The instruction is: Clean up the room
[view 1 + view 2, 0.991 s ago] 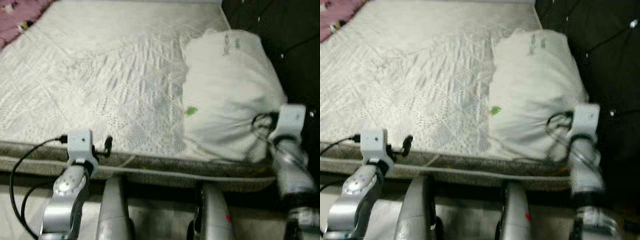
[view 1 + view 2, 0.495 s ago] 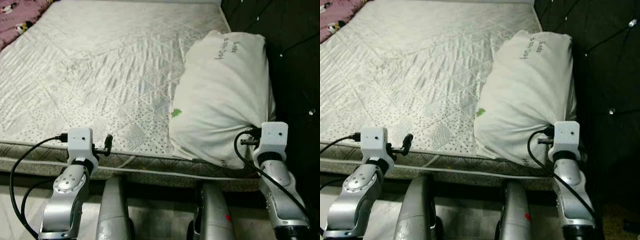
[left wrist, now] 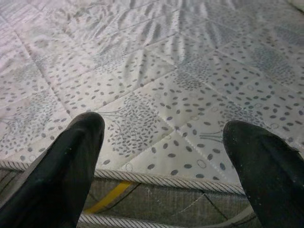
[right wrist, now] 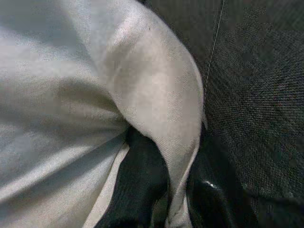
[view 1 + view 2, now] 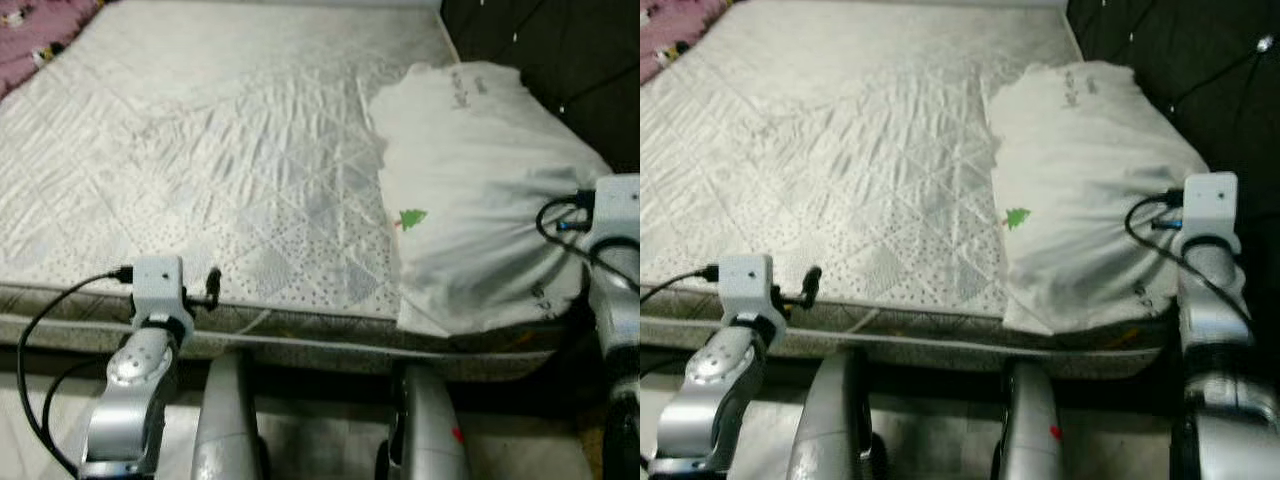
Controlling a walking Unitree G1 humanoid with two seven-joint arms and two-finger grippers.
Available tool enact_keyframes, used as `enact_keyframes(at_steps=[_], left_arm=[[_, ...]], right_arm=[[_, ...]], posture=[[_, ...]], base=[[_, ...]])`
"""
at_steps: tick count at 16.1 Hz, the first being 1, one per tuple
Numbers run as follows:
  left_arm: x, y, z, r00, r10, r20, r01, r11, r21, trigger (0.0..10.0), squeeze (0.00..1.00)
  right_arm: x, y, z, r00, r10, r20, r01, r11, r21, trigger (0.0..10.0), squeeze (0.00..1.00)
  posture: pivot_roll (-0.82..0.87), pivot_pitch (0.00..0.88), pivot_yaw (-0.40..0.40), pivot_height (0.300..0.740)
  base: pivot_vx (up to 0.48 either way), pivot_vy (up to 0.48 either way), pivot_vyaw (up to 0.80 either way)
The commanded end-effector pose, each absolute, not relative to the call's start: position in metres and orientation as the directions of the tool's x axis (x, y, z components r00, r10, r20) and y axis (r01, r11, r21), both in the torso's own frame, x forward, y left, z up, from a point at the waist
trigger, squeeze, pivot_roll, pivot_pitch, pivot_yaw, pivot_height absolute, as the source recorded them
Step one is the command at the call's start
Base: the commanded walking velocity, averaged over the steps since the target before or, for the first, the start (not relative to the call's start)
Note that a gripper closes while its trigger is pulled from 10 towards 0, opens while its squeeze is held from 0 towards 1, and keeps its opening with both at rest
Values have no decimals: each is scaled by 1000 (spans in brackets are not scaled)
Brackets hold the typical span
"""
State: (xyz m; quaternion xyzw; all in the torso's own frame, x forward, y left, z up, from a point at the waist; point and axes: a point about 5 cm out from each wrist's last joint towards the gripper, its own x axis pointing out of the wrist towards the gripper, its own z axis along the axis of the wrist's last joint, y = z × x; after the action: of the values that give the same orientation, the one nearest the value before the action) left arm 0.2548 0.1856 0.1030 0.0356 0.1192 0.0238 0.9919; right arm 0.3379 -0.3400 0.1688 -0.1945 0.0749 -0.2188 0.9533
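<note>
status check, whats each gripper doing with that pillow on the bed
Right gripper jaws pinched on white pillow at its near right corner. Left gripper jaws open, idle over mattress near edge. Nothing in the way.

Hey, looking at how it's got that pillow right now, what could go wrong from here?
1. The right pincer pinches only a thin fold of the white pillow, so the fabric may slip free if it is pulled.
2. The pillow lies at the mattress corner, beside the dark fabric; a slip could drop it off the edge.
3. The left pincer hovers open over the mattress edge, so it gives no support.
</note>
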Motion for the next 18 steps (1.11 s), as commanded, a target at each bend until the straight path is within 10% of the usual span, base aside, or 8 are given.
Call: enact_keyframes(at_steps=[1, 9, 16, 17, 18], left_arm=[[254, 196, 102, 966, 123, -226, -98, 988, 121, 10000, 0], [251, 193, 103, 971, 85, -222, -67, 994, 89, 10000, 0], [254, 188, 102, 974, 69, -214, -60, 997, 50, 10000, 0], [255, 188, 103, 975, 71, -211, -62, 997, 50, 10000, 0], [254, 189, 102, 974, 80, -212, -71, 996, 49, 10000, 0]], right_arm=[[336, -373, 237, 849, -512, 134, 518, 751, -410, 0, 0], [320, -358, 154, 856, -515, -46, 459, 798, -391, 0, 0], [278, -270, 75, 938, -295, -183, 213, 906, -367, 0, 0], [285, -258, 82, 952, -258, -165, 183, 912, -367, 9686, 0], [295, -250, 91, 961, -238, -138, 185, 930, -317, 10000, 1000]], posture=[[46, 27, -6, 536], [63, 21, -10, 536], [41, 34, -12, 536], [47, 26, -19, 536], [51, 23, -24, 536]], base=[[0, 0, 0], [0, 0, 0], [0, 0, 0], [0, 0, 0], [0, 0, 0]])
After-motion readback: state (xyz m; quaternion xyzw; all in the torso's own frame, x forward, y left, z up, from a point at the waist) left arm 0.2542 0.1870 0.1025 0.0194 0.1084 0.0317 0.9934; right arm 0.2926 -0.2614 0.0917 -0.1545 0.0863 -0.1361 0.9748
